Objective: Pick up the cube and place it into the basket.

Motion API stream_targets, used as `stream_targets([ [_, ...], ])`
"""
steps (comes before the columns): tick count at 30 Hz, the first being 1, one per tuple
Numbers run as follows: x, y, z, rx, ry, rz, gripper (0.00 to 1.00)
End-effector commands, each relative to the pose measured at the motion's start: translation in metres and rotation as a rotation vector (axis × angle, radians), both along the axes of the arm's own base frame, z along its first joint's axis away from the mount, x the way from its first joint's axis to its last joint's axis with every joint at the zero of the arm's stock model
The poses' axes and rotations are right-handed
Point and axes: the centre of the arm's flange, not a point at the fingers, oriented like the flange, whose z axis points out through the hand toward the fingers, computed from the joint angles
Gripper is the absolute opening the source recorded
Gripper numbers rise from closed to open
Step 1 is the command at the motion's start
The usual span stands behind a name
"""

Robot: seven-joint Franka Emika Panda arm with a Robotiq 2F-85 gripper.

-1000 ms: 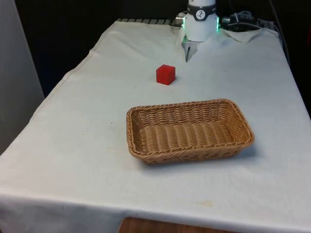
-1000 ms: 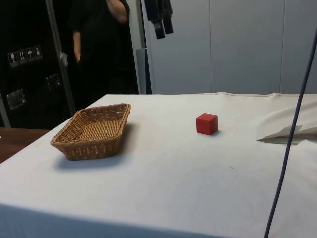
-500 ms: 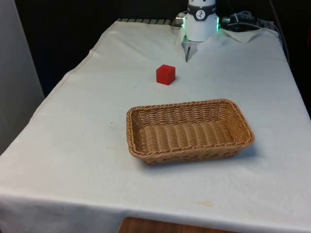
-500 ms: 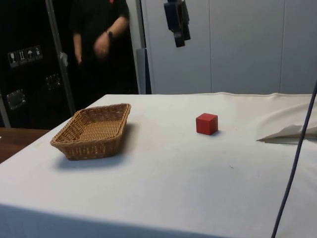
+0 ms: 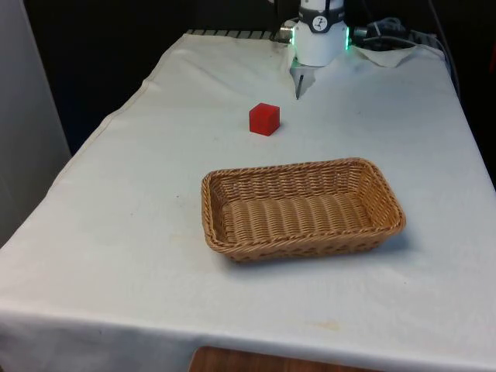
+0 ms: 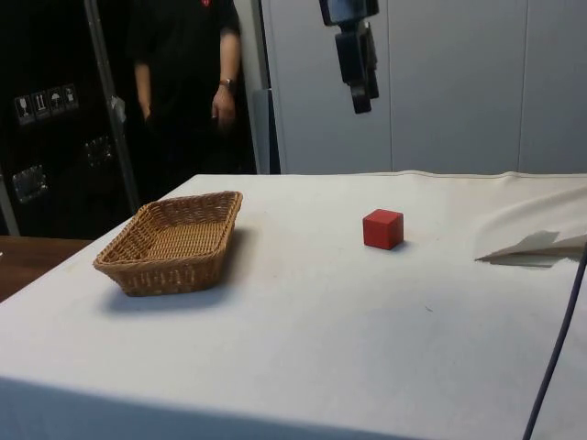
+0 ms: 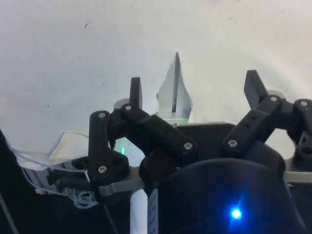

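High above the bench [image 6: 303, 330], the black pincer [image 6: 360, 87] hangs in the side view, pointing down, well clear of everything on the cloth. From the wrist view the pincer [image 7: 193, 87] has its two fingers [image 7: 135, 92] spread wide apart, with nothing between them but white cloth beneath.

On the bench sits the red cube [image 5: 264, 118], resting flat on the cloth and untouched; in the side view the cube [image 6: 382, 228] lies below the pincer and slightly toward the robot's end. A rectangular wicker basket [image 5: 302, 239] stands nearer the front camera than the cube, well apart from it, and its woven floor holds nothing. In the side view the basket [image 6: 165, 266] is off to the picture's left of the cube.

Behind the bench in the side view stands a person in dark clothing [image 6: 183, 55], one hand [image 6: 223, 105] hanging at their side.
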Motion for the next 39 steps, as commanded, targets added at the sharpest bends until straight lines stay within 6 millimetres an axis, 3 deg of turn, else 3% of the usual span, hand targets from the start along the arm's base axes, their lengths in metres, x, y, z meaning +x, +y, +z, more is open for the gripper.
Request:
stream_targets([
  [1,-0.004,-0.001,-0.002,-0.004,-0.014,-0.007,1.00],
  [39,-0.013,-0.011,-0.087,-0.028,-0.100,-0.163,1.00],
])
